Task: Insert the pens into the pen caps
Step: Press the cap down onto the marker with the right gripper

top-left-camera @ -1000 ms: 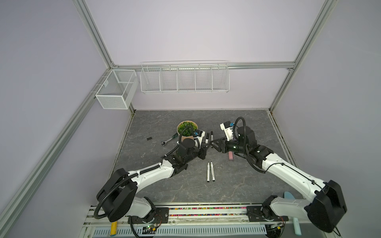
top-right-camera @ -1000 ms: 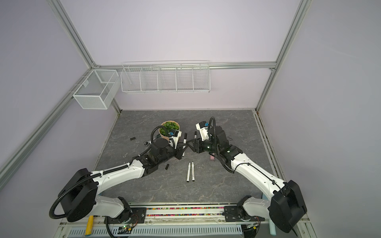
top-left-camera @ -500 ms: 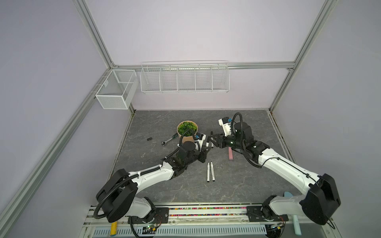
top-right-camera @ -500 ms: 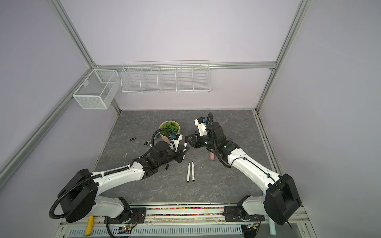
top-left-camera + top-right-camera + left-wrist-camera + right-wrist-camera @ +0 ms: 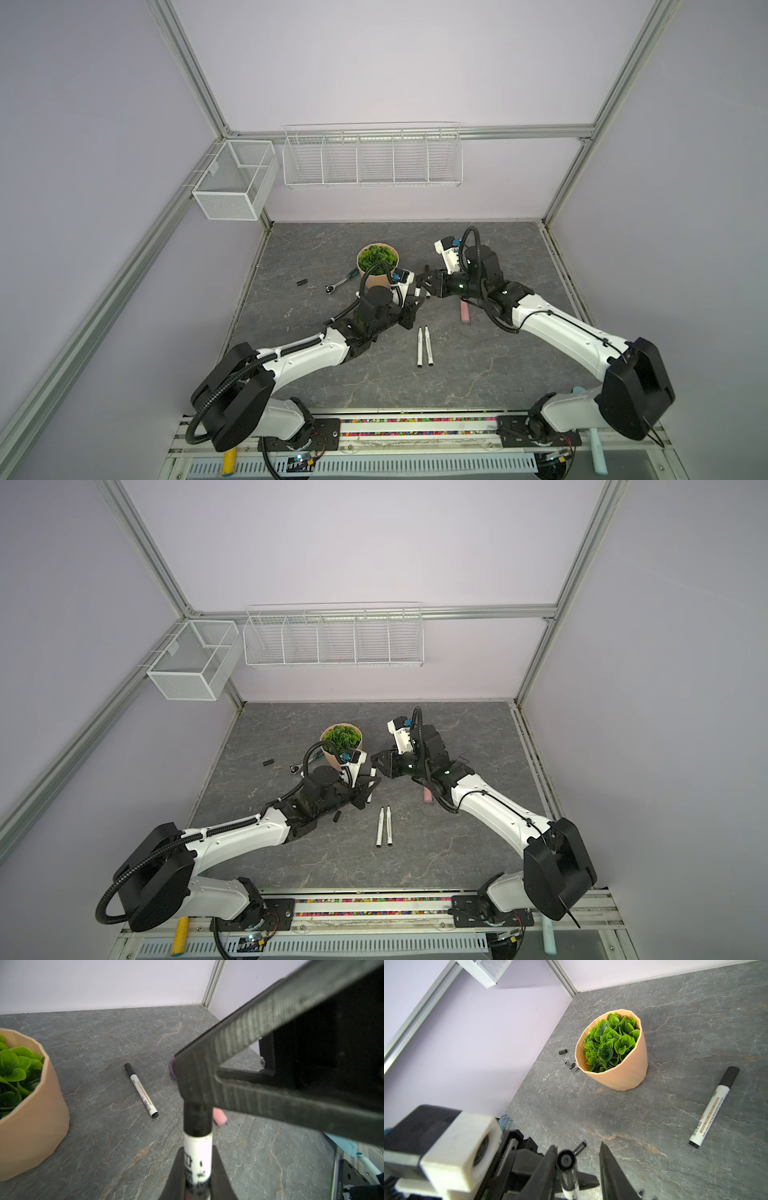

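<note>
My left gripper (image 5: pixel 197 1169) clamps the pen (image 5: pixel 198 1144) by its barrel, seemingly light, stiff, slick; right gripper (image 5: pixel 578 1148), jaws apart, straddles its cap (image 5: pixel 565 1160).

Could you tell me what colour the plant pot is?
Peach-tan faceted plant pot; right wrist view best.

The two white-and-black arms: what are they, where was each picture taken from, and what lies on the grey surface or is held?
They are two robot arms, a left arm and a right arm, each ending in a two-fingered gripper. Both top views look down from overhead. Each close-up comes from a camera on an arm's wrist. On the table are a potted plant, a wrench, a pink-handled scoop, two pens side by side, a third pen, a black cap and a second cap. The left gripper is shut on a fourth pen. The right gripper has its jaws open around that pen's black end.
</note>
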`<action>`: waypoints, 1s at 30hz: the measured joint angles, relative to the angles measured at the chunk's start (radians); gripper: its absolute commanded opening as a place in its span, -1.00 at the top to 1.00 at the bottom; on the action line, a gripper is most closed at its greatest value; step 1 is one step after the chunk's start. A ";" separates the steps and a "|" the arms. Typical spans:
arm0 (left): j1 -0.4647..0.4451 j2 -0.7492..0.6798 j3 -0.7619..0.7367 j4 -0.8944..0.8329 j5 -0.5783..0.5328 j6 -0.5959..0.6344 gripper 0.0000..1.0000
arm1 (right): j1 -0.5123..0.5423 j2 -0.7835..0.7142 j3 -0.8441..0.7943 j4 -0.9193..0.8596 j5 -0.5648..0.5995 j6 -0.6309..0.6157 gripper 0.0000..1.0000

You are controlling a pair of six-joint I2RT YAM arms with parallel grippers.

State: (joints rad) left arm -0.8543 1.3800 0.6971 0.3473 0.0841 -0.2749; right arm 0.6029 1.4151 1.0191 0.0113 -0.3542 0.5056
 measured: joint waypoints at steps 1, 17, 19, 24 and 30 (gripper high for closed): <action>0.000 0.000 0.000 0.000 0.000 0.000 1.00 | 0.000 0.003 0.000 0.008 -0.005 0.004 0.40; -0.006 -0.004 0.000 -0.024 -0.042 0.045 1.00 | -0.002 0.013 -0.049 0.101 -0.066 0.037 0.79; -0.008 -0.004 0.000 -0.024 -0.058 0.064 1.00 | -0.006 0.013 -0.052 0.106 -0.082 0.032 0.82; -0.007 -0.004 0.008 -0.023 -0.068 0.108 1.00 | -0.025 0.011 -0.052 0.106 -0.133 -0.010 0.86; 0.002 -0.004 0.014 -0.015 -0.048 0.163 1.00 | -0.047 0.011 -0.050 0.106 -0.201 -0.057 0.87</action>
State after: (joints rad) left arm -0.8520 1.3762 0.7109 0.3325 0.0357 -0.1116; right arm 0.5556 1.4265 0.9695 0.1173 -0.5552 0.4484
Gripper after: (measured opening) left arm 0.130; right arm 0.150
